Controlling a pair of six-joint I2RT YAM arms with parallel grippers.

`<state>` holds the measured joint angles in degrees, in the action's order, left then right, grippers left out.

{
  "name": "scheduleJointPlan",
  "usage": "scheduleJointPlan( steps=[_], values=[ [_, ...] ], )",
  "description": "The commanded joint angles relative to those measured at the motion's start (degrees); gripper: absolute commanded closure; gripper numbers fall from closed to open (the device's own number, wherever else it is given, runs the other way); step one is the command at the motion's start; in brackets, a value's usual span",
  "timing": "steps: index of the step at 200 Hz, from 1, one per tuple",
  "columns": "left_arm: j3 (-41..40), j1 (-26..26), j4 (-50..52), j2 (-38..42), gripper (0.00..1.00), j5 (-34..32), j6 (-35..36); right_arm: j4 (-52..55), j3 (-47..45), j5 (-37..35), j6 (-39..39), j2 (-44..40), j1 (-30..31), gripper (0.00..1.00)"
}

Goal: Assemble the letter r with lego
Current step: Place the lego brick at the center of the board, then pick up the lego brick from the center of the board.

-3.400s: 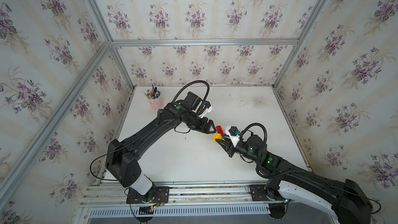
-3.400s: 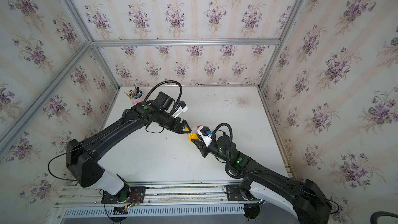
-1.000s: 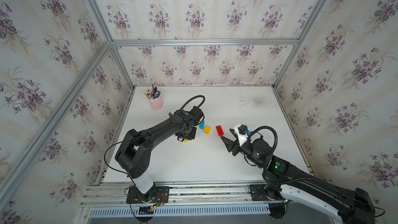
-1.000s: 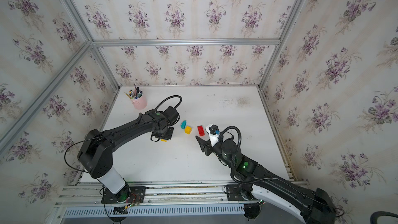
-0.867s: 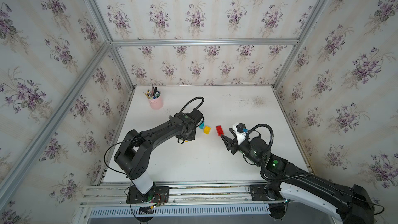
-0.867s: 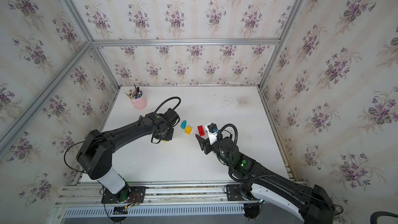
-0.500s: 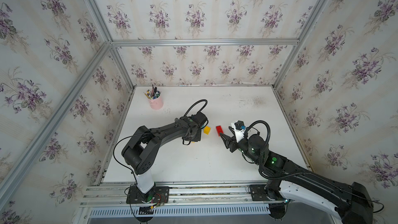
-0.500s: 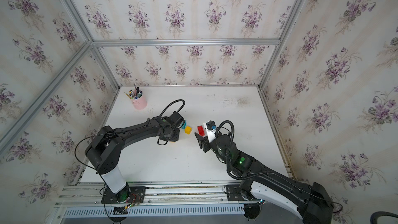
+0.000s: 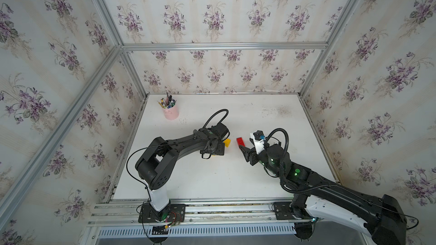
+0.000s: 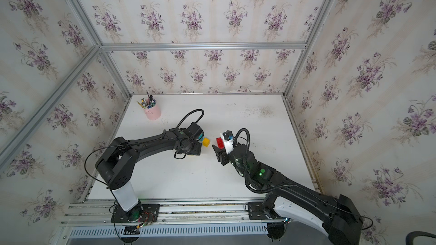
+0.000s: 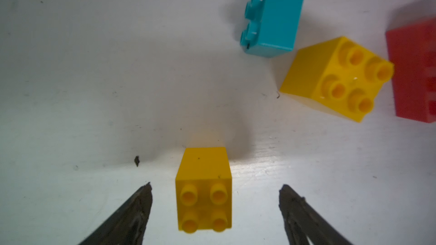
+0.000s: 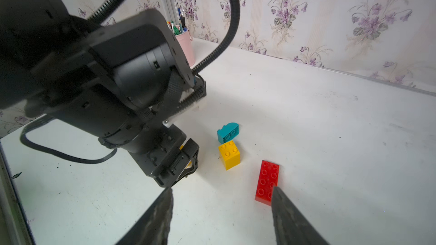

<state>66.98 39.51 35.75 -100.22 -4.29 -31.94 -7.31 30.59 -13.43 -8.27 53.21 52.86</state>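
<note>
Straddling a yellow brick (image 11: 203,192) with its jaws spread wide and touching neither side, the left gripper (image 11: 215,186) hangs low over the white table (image 9: 212,180). The brick stands studs up between the two fingertips.

Just beyond it lie the other pieces, all loose: a second yellow brick (image 11: 335,78), also studs up; a teal brick (image 11: 273,15) near it that seems to lie on its side; and a longer red brick (image 11: 415,71) on the far side of the second yellow one. No two bricks are joined, so the letter r appears hardly begun.

Across from the left arm, the right gripper (image 12: 221,189) is open and empty. One fingertip covers the near end of the red brick in the right wrist view, though whether it touches cannot be told. In both top views the two arms face each other over the small cluster. A pink cup (image 9: 171,111) of pens stands well apart by the back corner.

The step in hand looks like the handling of the first yellow brick. The next move probably calls for closing squarely on its flat sides, lifting it, lining it up over the second yellow brick's studs and pressing straight down. A skewed grip could tip the brick.

No brand, label or writing can be read anywhere on the bricks, cup or arms.
</note>
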Motion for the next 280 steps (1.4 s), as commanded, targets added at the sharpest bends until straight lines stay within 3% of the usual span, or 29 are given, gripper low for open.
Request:
scheduleJointPlan(
  steps=[1, 28, 51, 76, 91, 123, 144, 177, 252, 280],
  values=[
    [-0.4, -0.3, 0.5, 5.5, 0.05, -2.8, -1.5, 1.9, 2.1, 2.3, -2.7, 2.7, 0.1, 0.38],
    [-5.7, -3.8, -0.4, 19.5, 0.0, -3.0, -1.8, 1.9, 3.4, 3.4, -6.0, 5.4, 0.2, 0.4],
    [-12.4, -10.8, -1.1, 32.1, 0.0, 1.2, -3.6, 1.6, 6.2, 4.8, -8.8, 9.0, 1.0, 0.41],
    [-18.1, -18.9, -0.6, 44.4, 0.01, 4.1, -4.4, 9.6, 17.7, 0.1, -10.7, 21.5, 5.0, 0.43],
    [-18.8, -21.0, 0.8, 48.4, 0.01, 3.3, -3.6, 17.3, 26.6, -5.2, -16.4, 30.4, 6.7, 0.45],
    [-19.0, -23.4, 3.2, 49.5, 0.01, 2.5, -3.0, 23.9, 36.1, -6.7, -31.5, 40.1, 7.5, 0.48],
    [-20.4, -24.3, 2.6, 49.4, 0.01, 3.9, -3.1, 27.2, 41.0, -7.0, -35.0, 44.4, 8.3, 0.5],
    [-22.2, -26.0, 0.9, 49.2, 0.02, 6.8, -2.9, 35.7, 50.7, -4.4, -36.1, 53.9, 8.4, 0.53],
    [-23.5, -28.1, -0.5, 47.7, 0.1, 9.7, -2.1, 38.9, 56.0, 0.0, -37.8, 60.8, 8.5, 0.52],
    [-23.6, -28.5, -0.4, 47.3, 0.1, 10.3, -1.7, 41.2, 58.2, -1.4, -37.7, 63.4, 8.4, 0.51]
  ],
)
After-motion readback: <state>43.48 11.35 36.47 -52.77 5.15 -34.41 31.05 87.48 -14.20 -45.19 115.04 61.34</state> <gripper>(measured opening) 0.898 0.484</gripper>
